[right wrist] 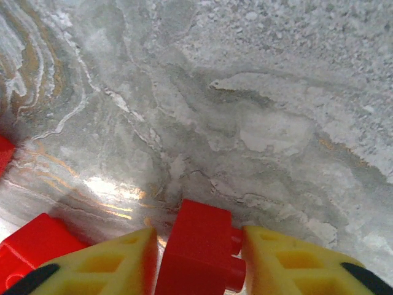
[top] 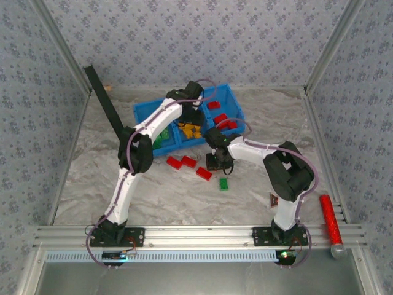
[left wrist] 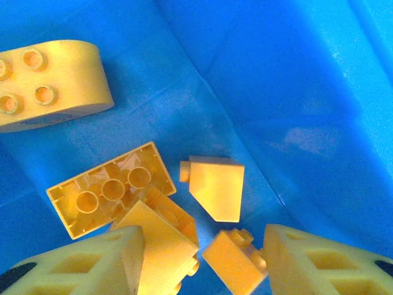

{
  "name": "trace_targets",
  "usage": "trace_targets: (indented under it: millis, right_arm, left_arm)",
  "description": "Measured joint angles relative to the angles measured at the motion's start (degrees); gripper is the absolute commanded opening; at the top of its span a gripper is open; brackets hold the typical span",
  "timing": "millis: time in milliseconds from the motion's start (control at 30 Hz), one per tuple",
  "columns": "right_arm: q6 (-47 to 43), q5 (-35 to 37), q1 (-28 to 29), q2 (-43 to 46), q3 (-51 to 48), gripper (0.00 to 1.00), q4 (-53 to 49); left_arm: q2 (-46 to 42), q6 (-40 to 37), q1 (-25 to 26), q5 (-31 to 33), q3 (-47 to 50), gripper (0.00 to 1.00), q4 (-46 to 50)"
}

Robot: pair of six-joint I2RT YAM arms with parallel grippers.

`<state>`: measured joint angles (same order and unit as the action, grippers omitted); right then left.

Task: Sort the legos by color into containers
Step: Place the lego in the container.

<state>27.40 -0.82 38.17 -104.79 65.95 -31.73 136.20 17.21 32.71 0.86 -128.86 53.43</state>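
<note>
Grey marbled table carries everything. Blue bin sits toward the far side, with three compartments side by side. Left gripper is down in the middle compartment, fingers spread and pinching nothing. Yellow bricks lie loose on the floor beneath and between them. Right gripper is low over the table just in front of the bin, fingers closing around a red brick from both sides. Loose red bricks lie on the table beside it, one green brick near. Sorted red bricks rest in the right compartment.
</note>
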Motion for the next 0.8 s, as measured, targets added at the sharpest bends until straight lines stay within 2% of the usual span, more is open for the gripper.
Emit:
trace_targets:
  millis: [267, 500, 667, 800]
  right_arm:
    - [-0.70, 0.46, -1.42, 1.64, -0.26, 0.28, -2.34]
    - [-4.17, 0.72, -9.60, 13.99, 0.50, 0.28, -7.78]
    - [-8.92, 1.20, -15.91, 14.45, 8.66, 0.28, -8.92]
    - [-13.66, 1.07, -18.71, 8.13, 19.61, 0.28, -7.17]
  left_arm:
    - [-1.53, -0.20, 0.09, -0.44, 0.00, 0.57, 2.12]
    - [-10.45, 1.36, 0.11, -0.42, 1.25, 0.59, 5.33]
    - [-17.14, 4.59, 0.98, -0.61, 2.69, 0.60, 6.51]
    - [-19.50, 7.69, 4.46, -1.49, 5.66, 0.61, 7.21]
